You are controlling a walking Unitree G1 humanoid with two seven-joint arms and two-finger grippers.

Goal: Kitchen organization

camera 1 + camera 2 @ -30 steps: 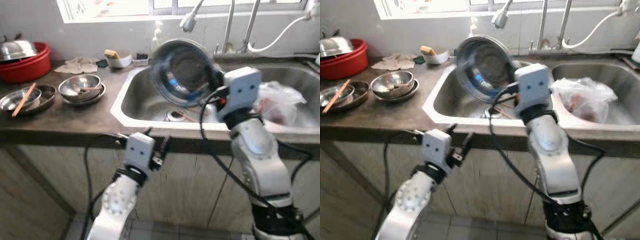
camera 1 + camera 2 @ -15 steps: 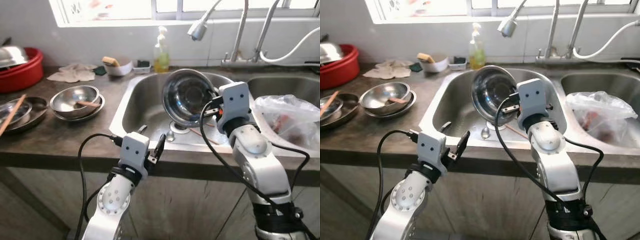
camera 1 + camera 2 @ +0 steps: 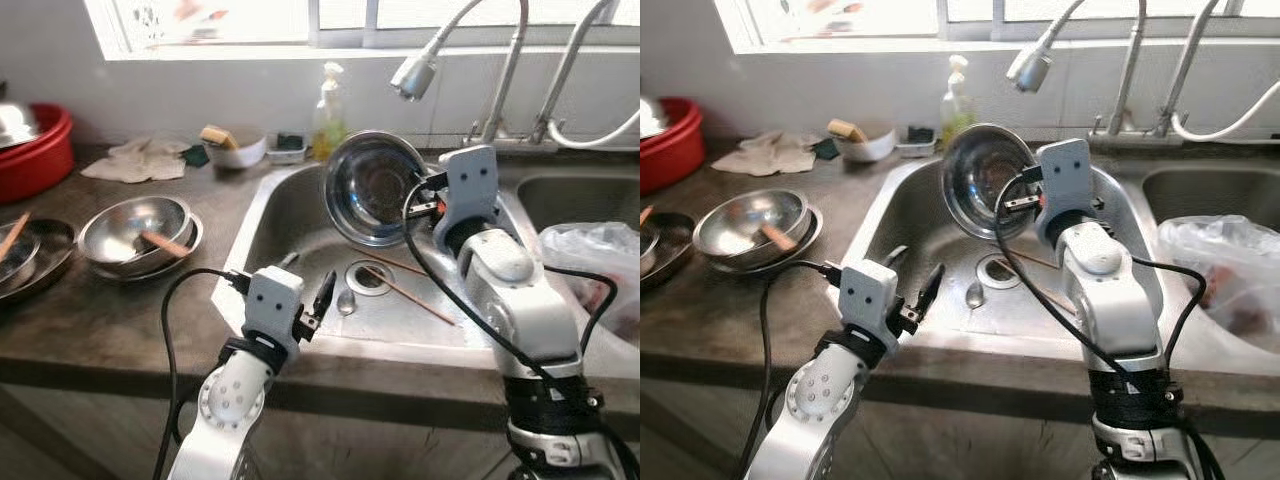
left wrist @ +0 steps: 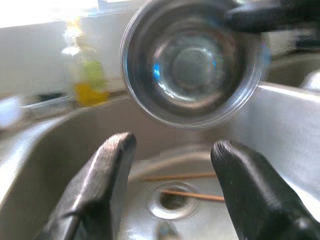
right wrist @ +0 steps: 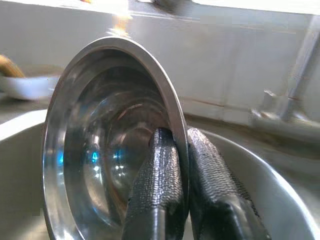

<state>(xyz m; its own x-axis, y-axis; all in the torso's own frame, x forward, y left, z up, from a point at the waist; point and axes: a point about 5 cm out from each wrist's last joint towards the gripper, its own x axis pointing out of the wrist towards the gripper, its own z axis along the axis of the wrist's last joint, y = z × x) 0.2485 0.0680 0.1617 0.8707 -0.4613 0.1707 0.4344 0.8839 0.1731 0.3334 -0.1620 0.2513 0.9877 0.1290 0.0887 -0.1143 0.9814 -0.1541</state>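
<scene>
Two silver arms reach over the sink (image 3: 290,205). The right gripper (image 5: 181,150) pinches the rim of a shiny steel bowl (image 3: 372,188), one black finger inside and one outside, and holds it up on its edge above the sink, open side facing the robot. A second ago the bowl looked bigger and blurry and sat higher in the picture; now it looks smaller and sharp, near the back of the sink beside the soap bottle (image 3: 328,100). The whole view has shifted too, so the robot's head has moved. The left gripper (image 3: 312,300) hovers over the front edge of the sink with its two fingers (image 4: 105,175) spread wide and nothing between them. A second ago it was just in front of the counter edge; now it is over the sink rim, at about the same height. In the bottom of the sink lie a spoon (image 3: 346,302) beside the drain (image 3: 369,276) and chopsticks (image 3: 412,295). On the counter to the left sit stacked steel bowls (image 3: 135,228) with a chopstick in them. A clear bag (image 3: 598,262) rests in the other basin on the right. A tap head (image 3: 412,75) hangs above the held bowl.
</scene>
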